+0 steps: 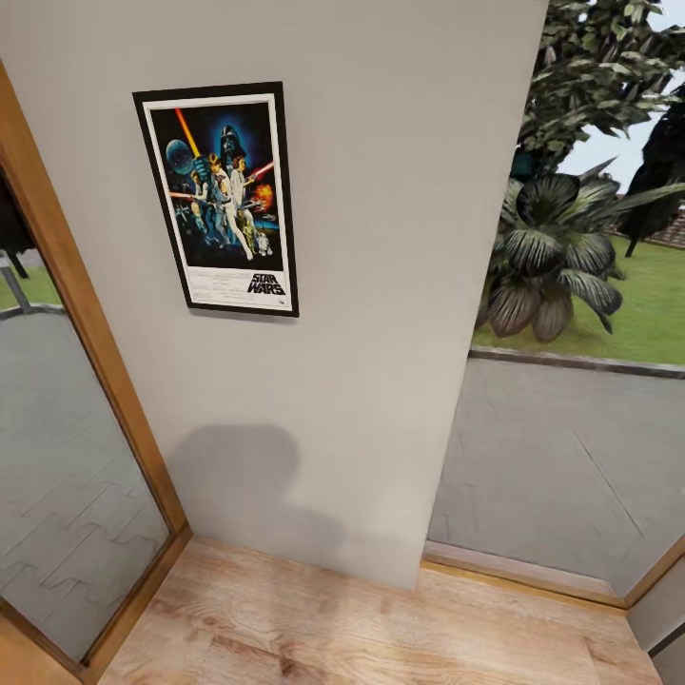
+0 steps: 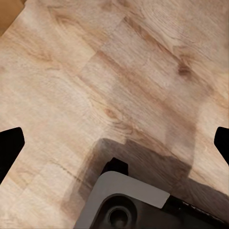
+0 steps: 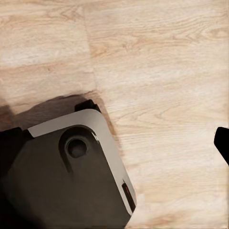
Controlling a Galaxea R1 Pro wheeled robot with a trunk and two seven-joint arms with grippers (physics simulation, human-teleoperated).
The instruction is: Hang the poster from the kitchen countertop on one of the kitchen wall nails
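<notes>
The Star Wars poster hangs flat on the pale grey-beige wall, in its upper left part, with no gripper touching it. No nail head can be made out on the wall, and the kitchen countertop is out of view. My left gripper points down at the wooden floor, fingertips far apart with nothing between them. My right gripper also faces the floor over my own base, with one fingertip at the frame's edge; it stands open and empty.
A wood-framed glass panel flanks the wall on the left, and a large window onto paving and plants on the right. My grey base stands on the wooden floor close to the wall.
</notes>
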